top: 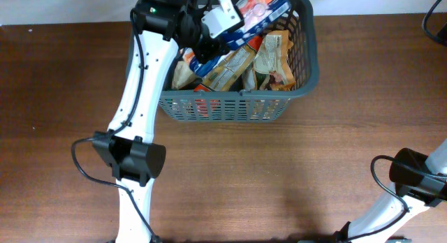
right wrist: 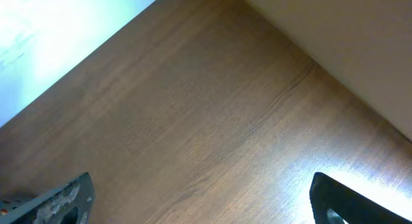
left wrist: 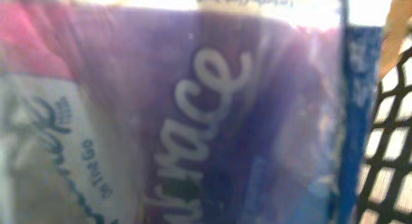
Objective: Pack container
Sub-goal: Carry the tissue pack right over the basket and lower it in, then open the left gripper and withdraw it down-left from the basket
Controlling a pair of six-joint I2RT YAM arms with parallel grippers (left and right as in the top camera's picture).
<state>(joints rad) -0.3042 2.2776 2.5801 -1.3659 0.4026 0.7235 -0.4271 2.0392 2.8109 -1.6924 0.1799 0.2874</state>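
Two arms show in the overhead view: the left gripper (top: 213, 39) hangs over the container (top: 230, 109), at the upper middle of the frame, against a blue packet (top: 262, 9) above the groceries (top: 272, 61).

Left wrist view: this packet fills everything, so I cannot tell how the fingers stand.

Right wrist view: the right gripper (right wrist: 199, 195) is spread wide over the table (right wrist: 193, 108).

If it is held and then let go, the packet may slide off the full heap and over the rim.
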